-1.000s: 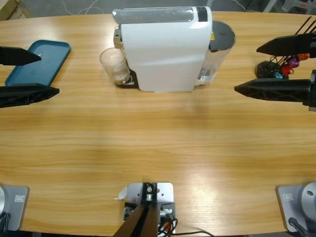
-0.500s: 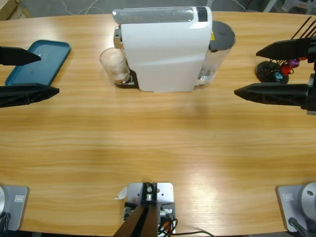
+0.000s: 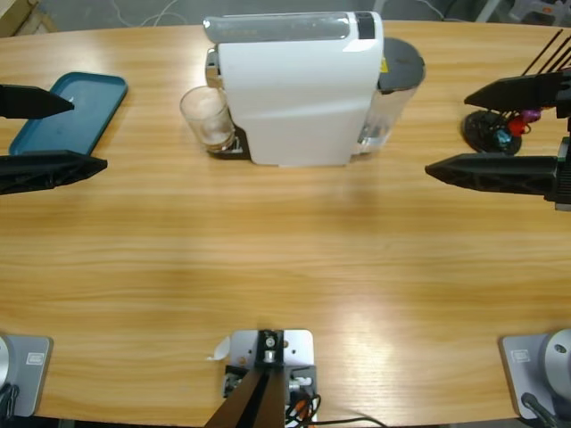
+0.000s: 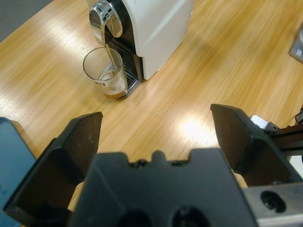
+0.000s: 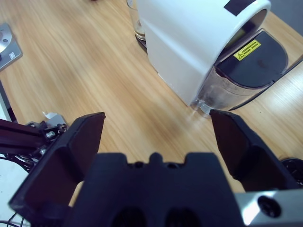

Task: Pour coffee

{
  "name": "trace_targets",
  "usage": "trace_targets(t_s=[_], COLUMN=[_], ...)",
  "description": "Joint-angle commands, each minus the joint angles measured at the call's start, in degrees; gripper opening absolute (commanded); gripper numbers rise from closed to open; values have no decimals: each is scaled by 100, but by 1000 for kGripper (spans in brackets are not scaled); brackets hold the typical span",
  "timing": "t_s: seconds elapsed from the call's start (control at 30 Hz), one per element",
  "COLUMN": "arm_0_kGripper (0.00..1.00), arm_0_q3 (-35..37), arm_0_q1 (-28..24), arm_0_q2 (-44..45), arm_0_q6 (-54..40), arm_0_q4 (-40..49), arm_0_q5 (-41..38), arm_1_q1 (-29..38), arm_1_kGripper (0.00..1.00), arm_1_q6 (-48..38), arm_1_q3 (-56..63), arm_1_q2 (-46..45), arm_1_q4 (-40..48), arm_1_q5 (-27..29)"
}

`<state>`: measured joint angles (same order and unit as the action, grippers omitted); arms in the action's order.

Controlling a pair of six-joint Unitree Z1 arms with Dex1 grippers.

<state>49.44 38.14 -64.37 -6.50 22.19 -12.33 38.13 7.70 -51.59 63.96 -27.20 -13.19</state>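
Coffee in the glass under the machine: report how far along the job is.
Done: the small clear glass tumbler sits on the drip tray of the white coffee machine, with a thin brown layer of coffee at its bottom. In hand: nothing; the left gripper and the right gripper are both open and empty. Left: nothing.

— Open table (image 3: 285,259) from front edge to middle?
— Yes, bare wood. White coffee machine (image 3: 299,89) blocking the far centre; teal tray (image 3: 71,111) far left, capsule stand (image 3: 495,129) far right.
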Motion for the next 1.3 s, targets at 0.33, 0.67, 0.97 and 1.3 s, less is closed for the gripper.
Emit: trace_targets(t_s=[0.33, 0.67, 0.97, 1.3], arm_0_kGripper=[1000, 1000, 1000, 1000], arm_0_q3=[-154, -206, -183, -215], arm_0_q1=[36, 36, 1, -129], arm_0_q2=[142, 144, 82, 3], arm_0_q6=[63, 61, 52, 52], arm_0_q4=[84, 91, 89, 84], arm_0_q5=[20, 91, 258, 509], arm_1_q1=[-60, -60, -60, -60], arm_1_kGripper=[1000, 1000, 1000, 1000], arm_1_q6=[30, 30, 30, 30], arm_1_q3=[219, 219, 272, 325], arm_1_q2=[-200, -247, -212, -191], arm_1_q4=[57, 48, 74, 109], arm_1_q5=[89, 92, 115, 115])
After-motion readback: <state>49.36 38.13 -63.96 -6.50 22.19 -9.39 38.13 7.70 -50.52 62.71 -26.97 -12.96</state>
